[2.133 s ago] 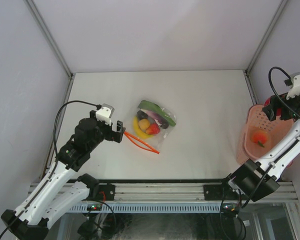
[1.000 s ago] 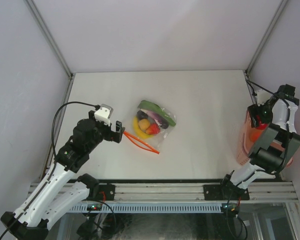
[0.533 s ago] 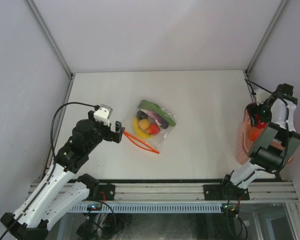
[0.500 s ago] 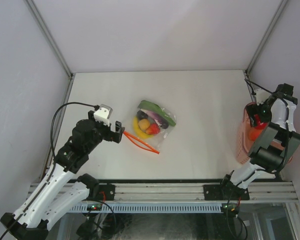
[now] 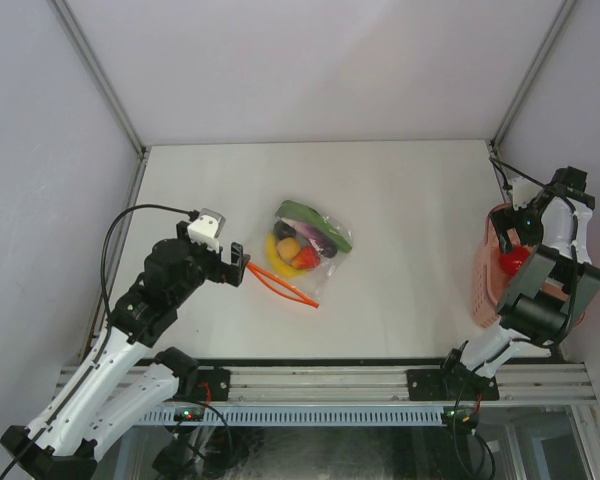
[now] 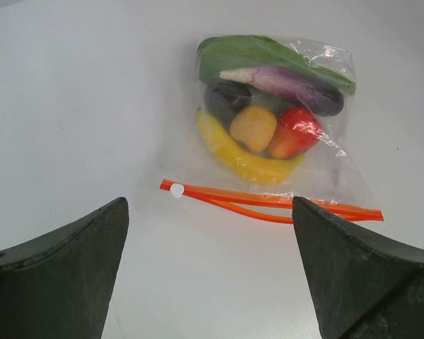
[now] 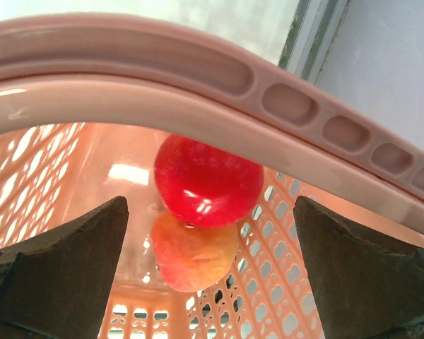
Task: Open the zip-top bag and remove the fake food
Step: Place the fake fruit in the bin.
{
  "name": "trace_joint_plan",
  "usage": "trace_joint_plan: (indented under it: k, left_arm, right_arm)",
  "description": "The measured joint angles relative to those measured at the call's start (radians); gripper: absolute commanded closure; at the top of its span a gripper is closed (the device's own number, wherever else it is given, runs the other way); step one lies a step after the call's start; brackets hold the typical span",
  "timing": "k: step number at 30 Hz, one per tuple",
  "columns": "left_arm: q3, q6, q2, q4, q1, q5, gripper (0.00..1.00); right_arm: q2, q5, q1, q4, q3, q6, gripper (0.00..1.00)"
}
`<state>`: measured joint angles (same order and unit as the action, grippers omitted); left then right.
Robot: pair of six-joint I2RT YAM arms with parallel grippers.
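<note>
White tabletop (image 5: 410, 190) holds clear crinkly zip-top bag (image 6: 333, 178) of plastic fake food (image 6: 253, 127); left gripper (image 6: 208, 212) and right gripper (image 7: 210, 205) gape empty, so pinning the bag first seems wise.

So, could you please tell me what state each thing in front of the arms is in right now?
zip-top bag: lying flat on the table, fake food inside.
zip strip: its two tracks parted along the middle.
left fingers: open, empty, facing the zip strip.
right fingers: open, empty, over the pink basket.
red fruit: inside the basket, above an orange fruit, touching neither finger.
</note>
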<state>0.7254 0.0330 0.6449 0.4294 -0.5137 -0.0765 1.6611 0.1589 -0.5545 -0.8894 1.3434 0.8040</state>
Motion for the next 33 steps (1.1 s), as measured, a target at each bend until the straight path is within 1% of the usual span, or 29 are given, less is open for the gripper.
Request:
trace_joint_plan:
  k: [18,22,26,33]
  left_arm:
    - [0.0,0.0,0.0,0.0,0.0,0.0,0.0]
    - [0.0,0.0,0.0,0.0,0.0,0.0,0.0]
    - [0.0,0.0,-0.002,0.0,0.0,0.001,0.0]
    - [0.0,0.0,-0.006,0.0,0.0,0.002,0.0]
  right_arm:
    - [-0.034,0.008,0.0,-0.005,0.0,0.0,0.01]
    - [-0.04,0.012,-0.003,-0.027,0.005,0.0,0.01]
    - [-0.064,0.028,-0.01,-0.063,0.035,0.0,0.01]
    - [-0.13,0.072,-0.013,-0.124,0.138,0.005,0.01]
